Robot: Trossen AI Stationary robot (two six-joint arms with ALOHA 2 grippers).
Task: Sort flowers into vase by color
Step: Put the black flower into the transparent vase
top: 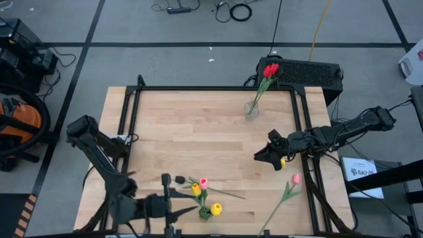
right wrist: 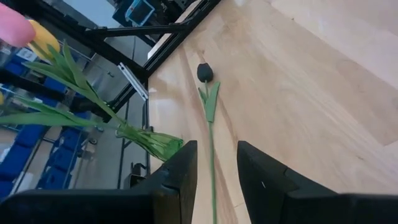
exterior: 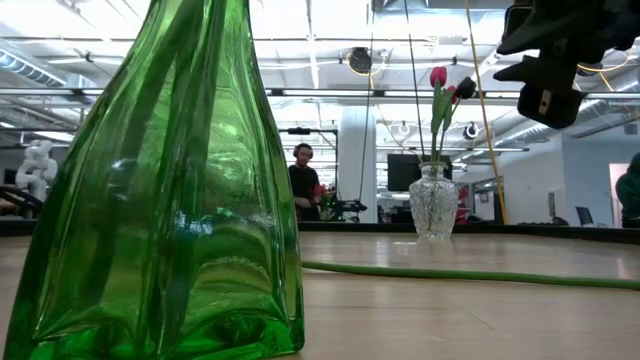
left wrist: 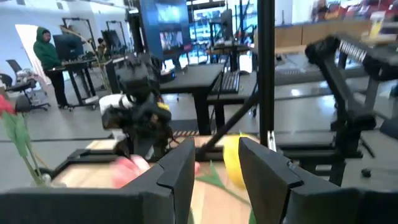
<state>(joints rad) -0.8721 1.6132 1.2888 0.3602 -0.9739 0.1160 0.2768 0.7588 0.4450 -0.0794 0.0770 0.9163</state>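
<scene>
A green vase (top: 205,213) (exterior: 170,200) stands near the table's front edge with yellow tulips (top: 216,209) and a pink one (top: 204,182) stuck in it. My left gripper (top: 182,206) (left wrist: 214,165) hovers beside it, level, open and holding nothing. A black tulip (right wrist: 204,73) lies flat on the table behind the vase. A pink tulip (top: 295,178) lies near the right edge. A clear vase (top: 252,109) (exterior: 433,200) at the back holds red tulips (top: 271,69). My right gripper (top: 263,156) (right wrist: 217,165) hangs open above the table's right side.
A black metal frame (top: 129,106) runs along the table's left, far and right sides. A dark box (top: 307,71) sits behind the far right corner. People stand at desks in the room beyond. Bare wood (top: 192,132) lies in the middle of the table.
</scene>
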